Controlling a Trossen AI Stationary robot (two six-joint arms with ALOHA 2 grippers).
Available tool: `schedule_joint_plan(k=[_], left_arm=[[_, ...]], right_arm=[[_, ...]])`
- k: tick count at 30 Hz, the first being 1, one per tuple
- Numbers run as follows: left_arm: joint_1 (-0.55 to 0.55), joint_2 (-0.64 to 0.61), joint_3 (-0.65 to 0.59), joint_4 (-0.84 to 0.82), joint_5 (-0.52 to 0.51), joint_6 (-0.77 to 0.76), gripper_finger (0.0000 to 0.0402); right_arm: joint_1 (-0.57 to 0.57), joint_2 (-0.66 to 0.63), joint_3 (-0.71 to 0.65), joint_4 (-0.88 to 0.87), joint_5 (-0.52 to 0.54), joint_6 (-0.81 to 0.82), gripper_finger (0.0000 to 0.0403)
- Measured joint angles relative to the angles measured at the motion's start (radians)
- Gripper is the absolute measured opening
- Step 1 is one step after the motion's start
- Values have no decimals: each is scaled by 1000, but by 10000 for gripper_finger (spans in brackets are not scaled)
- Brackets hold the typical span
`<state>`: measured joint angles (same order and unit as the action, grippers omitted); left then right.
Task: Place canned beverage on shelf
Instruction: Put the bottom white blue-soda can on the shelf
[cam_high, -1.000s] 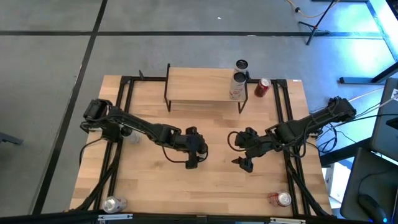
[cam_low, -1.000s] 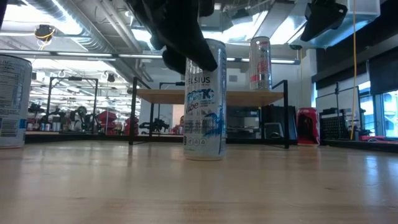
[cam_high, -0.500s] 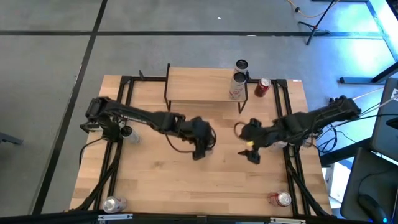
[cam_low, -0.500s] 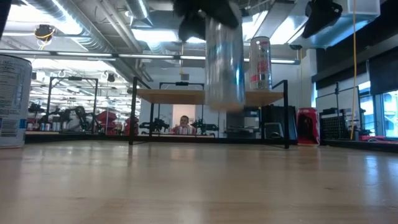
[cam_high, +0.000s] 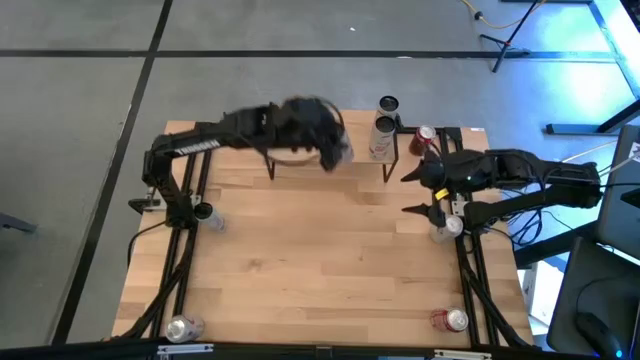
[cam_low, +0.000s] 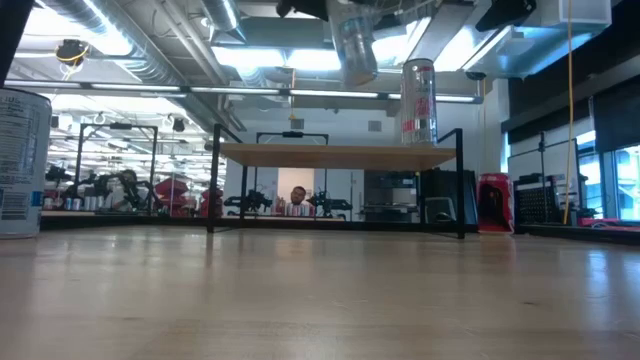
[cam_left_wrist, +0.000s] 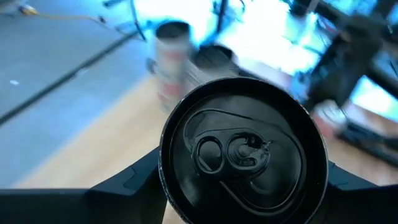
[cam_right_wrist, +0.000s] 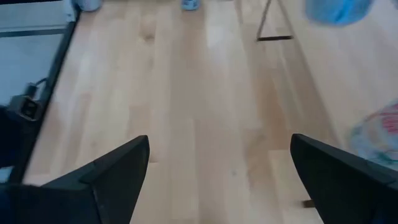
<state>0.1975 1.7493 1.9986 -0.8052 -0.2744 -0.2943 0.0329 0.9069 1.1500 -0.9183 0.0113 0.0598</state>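
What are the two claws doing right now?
Left gripper: closed on a can, held up above the shelf.
Right gripper: open, holding nothing, at the table's right side.

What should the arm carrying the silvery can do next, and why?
Probably lower it gently. The left gripper holds the silvery blue-printed can tilted, above the light wood shelf, left of the tall white-and-red can standing there. The spot under it looks free.

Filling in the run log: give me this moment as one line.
left gripper: holds can above shelf | right gripper: open, empty, beside shelf | shelf: two cans already on it
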Motion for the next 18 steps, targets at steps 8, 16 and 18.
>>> schedule_joint_plan(k=[8, 16, 18], left_arm=[[165, 34, 79, 2, 66, 105, 230], [217, 264, 334, -91, 123, 173, 231], [232, 300, 356, -71, 125, 173, 231]], right_arm=[[-150, 0, 0, -9, 5, -109, 376], [-291, 1, 0, -71, 4, -125, 376], [-317, 0, 0, -87, 5, -125, 376]])
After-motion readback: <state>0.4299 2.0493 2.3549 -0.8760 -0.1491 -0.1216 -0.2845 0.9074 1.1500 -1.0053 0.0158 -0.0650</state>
